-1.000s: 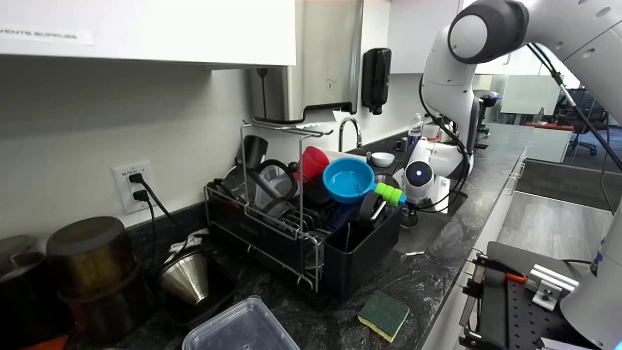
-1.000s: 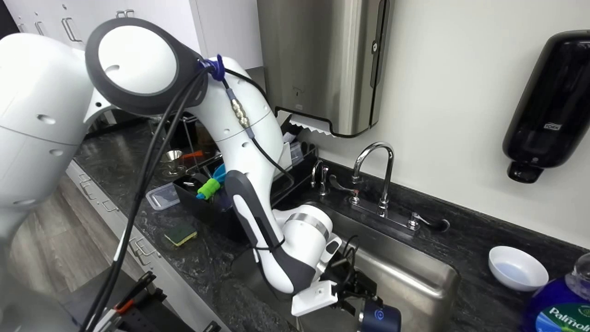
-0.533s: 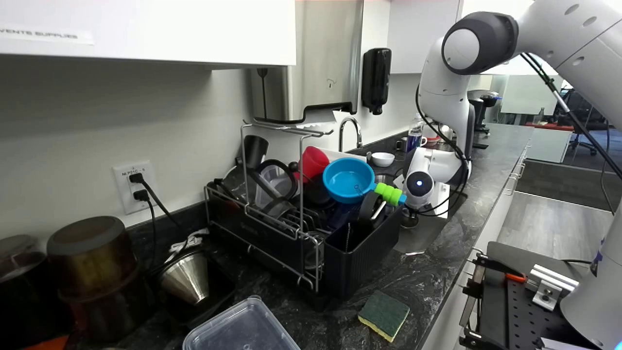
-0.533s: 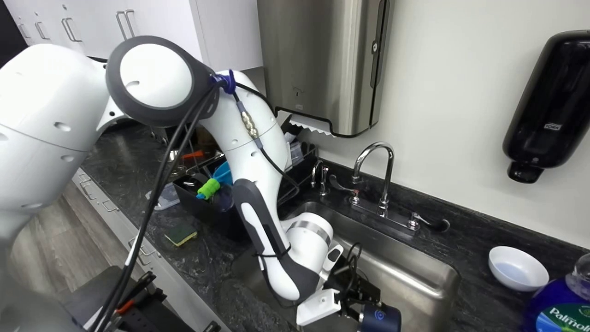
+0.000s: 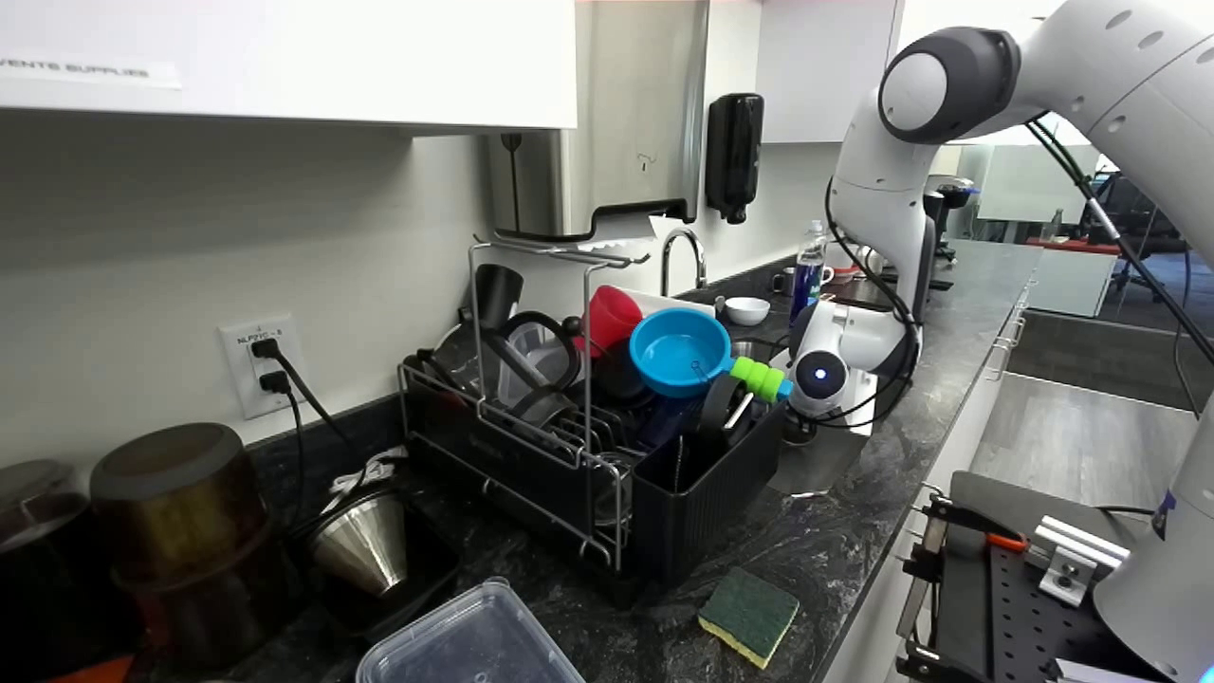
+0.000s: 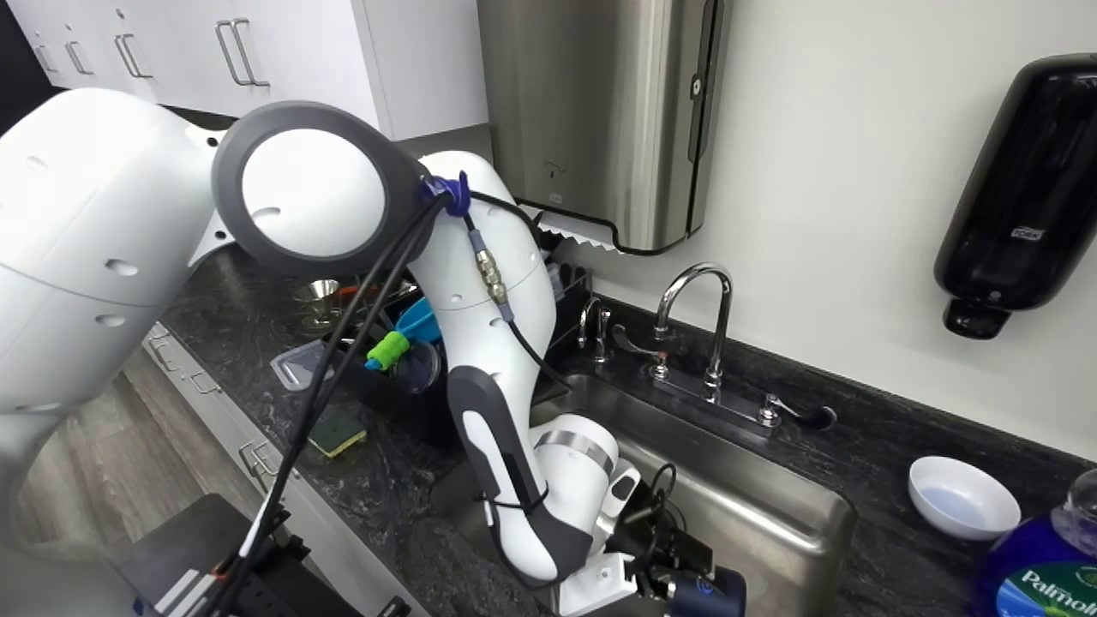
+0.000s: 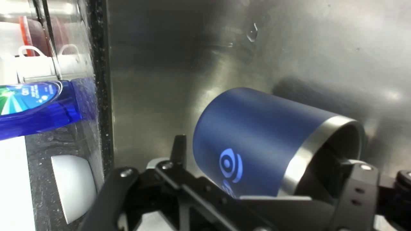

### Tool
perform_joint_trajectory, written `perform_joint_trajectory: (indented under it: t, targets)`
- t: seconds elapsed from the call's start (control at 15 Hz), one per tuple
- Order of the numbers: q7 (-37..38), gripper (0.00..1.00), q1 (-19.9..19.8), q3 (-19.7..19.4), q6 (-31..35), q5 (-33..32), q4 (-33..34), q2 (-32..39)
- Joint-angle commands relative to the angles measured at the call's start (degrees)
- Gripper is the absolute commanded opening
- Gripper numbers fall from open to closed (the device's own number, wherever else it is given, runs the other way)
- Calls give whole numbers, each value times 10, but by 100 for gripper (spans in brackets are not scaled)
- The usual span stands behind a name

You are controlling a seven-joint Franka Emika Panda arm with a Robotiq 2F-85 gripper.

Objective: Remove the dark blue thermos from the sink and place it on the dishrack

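Both lifting and racking seem left: the thermos [image 7: 263,134] lies in the sink [image 6: 737,488], the gripper [image 7: 260,157] has spread jaws, the dishrack [image 5: 531,474] stands beside the sink.

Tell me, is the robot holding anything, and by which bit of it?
Nothing: the pincer is open, with a gap between one finger and the blue thermos.
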Motion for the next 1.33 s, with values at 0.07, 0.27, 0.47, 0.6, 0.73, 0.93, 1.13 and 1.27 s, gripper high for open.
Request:
perform_joint_trajectory:
  t: [0.07, 0.27, 0.47, 0.6, 0.73, 0.93, 1.13, 1.27]
  targets:
    - [-9, 57, -32, 29, -13, -26, 3, -1]
    - [-9, 38, -37, 35, -13, -32, 2, -2]
    - [-9, 17, -37, 37, -21, -34, 3, -6]
    - [-8, 5, -36, 37, -29, -35, 6, -7]
    - [-12, 0, -36, 38, -29, -29, 8, -11]
    - [-48, 2, -37, 38, -7, 7, 8, -17]
    - [-109, 2, -36, 39, 20, 67, 6, -28]
    - [-181, 2, -36, 40, 45, 142, 2, -41]
